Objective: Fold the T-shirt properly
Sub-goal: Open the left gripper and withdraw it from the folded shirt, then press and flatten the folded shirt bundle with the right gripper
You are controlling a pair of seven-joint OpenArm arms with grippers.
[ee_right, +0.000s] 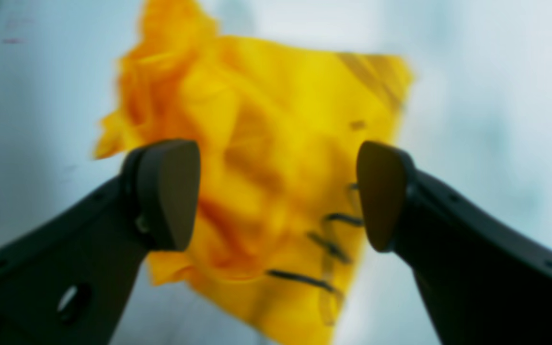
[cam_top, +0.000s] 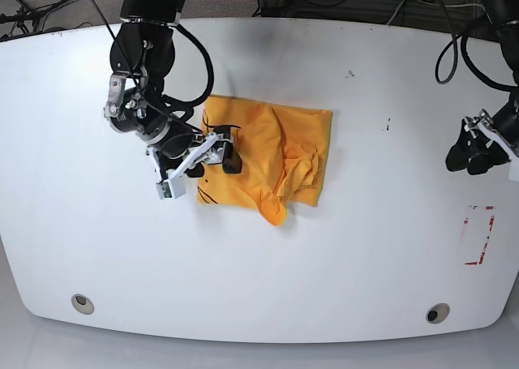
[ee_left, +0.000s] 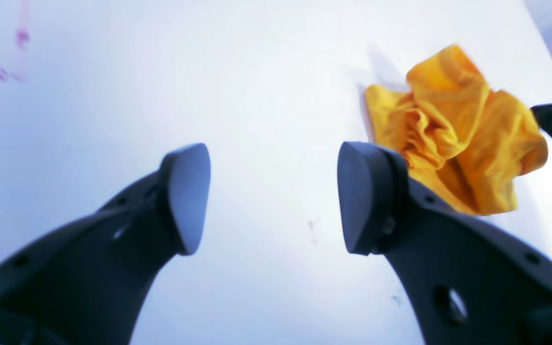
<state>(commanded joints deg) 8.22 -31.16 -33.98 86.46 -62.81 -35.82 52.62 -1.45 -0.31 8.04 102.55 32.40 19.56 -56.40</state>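
Now, T-shirt (cam_top: 268, 154): bunched orange-yellow heap on the white table (cam_top: 340, 255), black print probably at its left edge.
Right gripper (cam_top: 212, 161): jaws spread, empty, over the shirt's left edge.
Left gripper (cam_top: 468, 159): spread, empty, well apart.

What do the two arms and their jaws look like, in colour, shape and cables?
Both arms are black with black cables looping along them. The right gripper has white bracket parts near the wrist; the left gripper shows a white piece too. Each gripper ends in two dark, curved jaws with flat, rounded grey pads.
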